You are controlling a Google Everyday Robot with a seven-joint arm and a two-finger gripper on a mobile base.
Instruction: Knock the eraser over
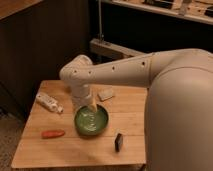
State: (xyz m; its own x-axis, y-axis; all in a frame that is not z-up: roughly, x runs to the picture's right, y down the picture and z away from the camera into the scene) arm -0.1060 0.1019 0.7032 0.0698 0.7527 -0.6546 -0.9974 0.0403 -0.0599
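Observation:
The eraser (119, 142) is a small black block standing upright near the front right of the wooden table (70, 150). My gripper (93, 103) hangs from the white arm (115, 70) over the back rim of the green bowl (92, 121). The gripper is to the left of and behind the eraser and does not touch it.
A pale beige sponge-like block (106, 94) lies behind the bowl. A white bottle (49, 102) lies on its side at the left. An orange carrot (53, 134) lies at the front left. The table's right edge is hidden by my arm. Dark shelving stands behind the table.

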